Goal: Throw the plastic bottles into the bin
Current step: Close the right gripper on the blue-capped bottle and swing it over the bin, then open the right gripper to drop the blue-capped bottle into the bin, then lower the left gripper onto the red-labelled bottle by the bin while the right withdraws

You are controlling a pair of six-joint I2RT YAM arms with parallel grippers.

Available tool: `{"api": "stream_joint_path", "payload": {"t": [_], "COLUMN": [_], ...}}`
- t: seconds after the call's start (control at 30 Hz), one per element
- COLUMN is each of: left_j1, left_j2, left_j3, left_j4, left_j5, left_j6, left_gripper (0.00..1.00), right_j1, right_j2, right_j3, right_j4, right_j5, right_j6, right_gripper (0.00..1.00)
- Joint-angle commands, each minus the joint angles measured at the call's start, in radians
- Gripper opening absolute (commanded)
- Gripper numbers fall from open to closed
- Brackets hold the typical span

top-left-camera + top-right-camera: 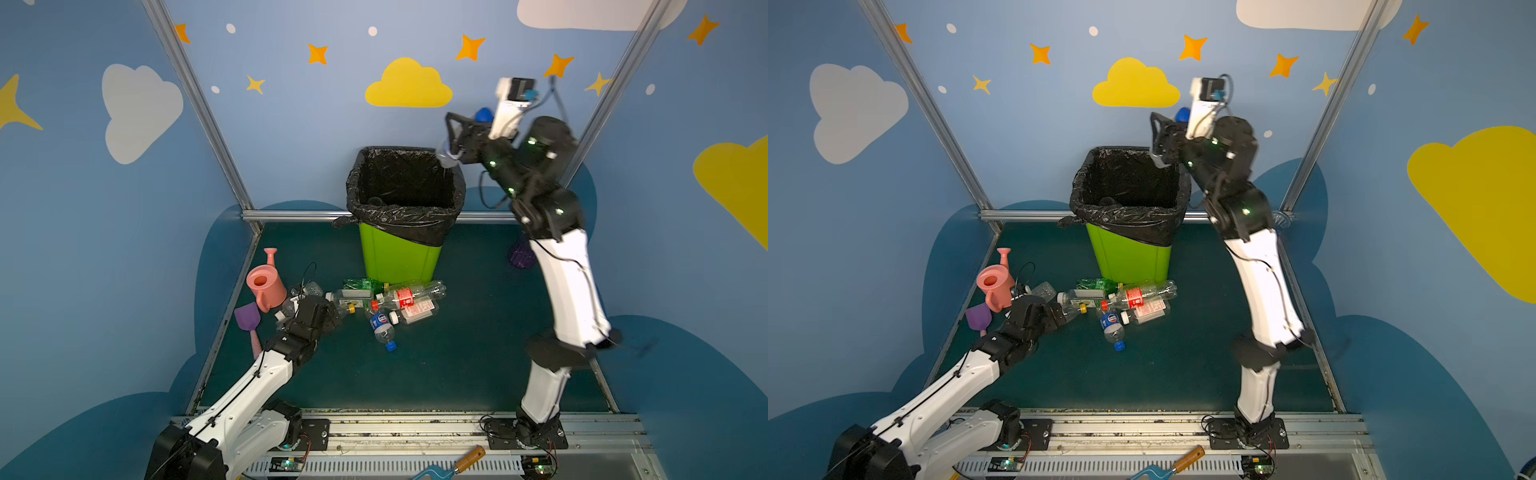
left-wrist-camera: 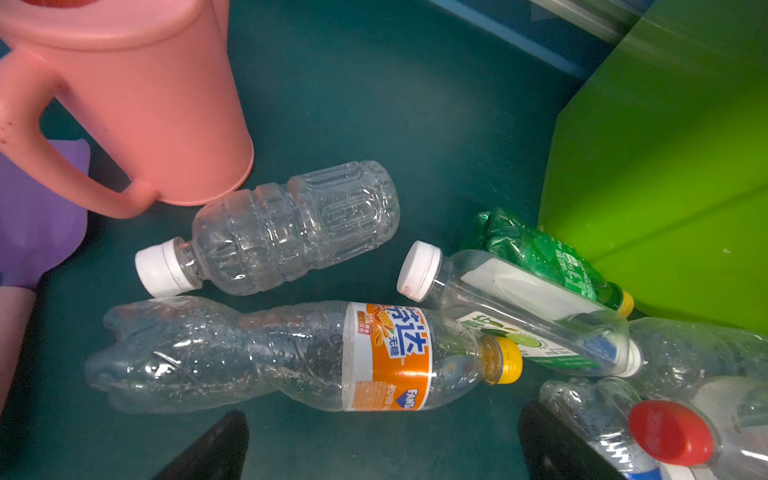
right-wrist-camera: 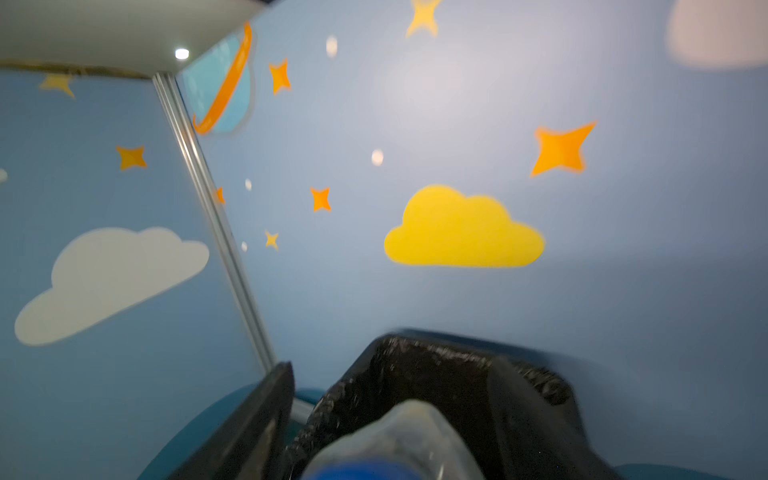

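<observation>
At the back of the dark floor (image 1: 457, 365) the bin (image 1: 399, 257) is set upright, its rim wrapped in a black liner (image 1: 415, 224). Against its foot a heap of plastic bottles (image 1: 405, 297) is spread over the floor, all laid on their sides, and a pink watering can (image 1: 266, 286) is stood just beside the heap. Over the bin's right rim the right gripper (image 1: 449, 137) is raised, its jaws parted wider than the blue-capped clear bottle (image 3: 399, 432) seen between them (that wrist view is blurred, so contact cannot be judged). Low by the heap the left gripper (image 2: 382, 428) is spread fully, with nothing gripped. Just ahead of it an orange-labelled bottle (image 2: 291, 357) is laid, with a white-capped bottle (image 2: 291, 228) just beside it.
</observation>
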State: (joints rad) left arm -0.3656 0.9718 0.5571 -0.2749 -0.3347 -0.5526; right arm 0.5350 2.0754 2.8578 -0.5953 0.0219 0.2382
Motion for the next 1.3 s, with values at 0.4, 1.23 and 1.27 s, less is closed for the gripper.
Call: {"api": "stream_joint_path", "payload": {"t": [0.4, 1.23, 1.27], "left_j1": [-0.002, -0.539, -0.55], "left_j2": [-0.061, 0.694, 0.744], "left_j3": [0.086, 0.824, 0.885], "left_j4": [-0.053, -0.303, -0.345], "left_j5": [0.035, -0.182, -0.181], "left_j6": [0.102, 0.285, 0.335], "left_gripper": [1.0, 1.0, 1.0], "right_j1": [-0.211, -0.647, -0.658], "right_j2": [-0.596, -0.933, -0.929], "right_j3": [-0.872, -2.173, -2.181], "right_j4": [0.176, 0.376, 0.388], "right_j5": [-0.028, -0.515, -0.523], "right_j6": [0.145, 0.455, 0.459], "right_gripper": [0.95, 0.95, 0.95]}}
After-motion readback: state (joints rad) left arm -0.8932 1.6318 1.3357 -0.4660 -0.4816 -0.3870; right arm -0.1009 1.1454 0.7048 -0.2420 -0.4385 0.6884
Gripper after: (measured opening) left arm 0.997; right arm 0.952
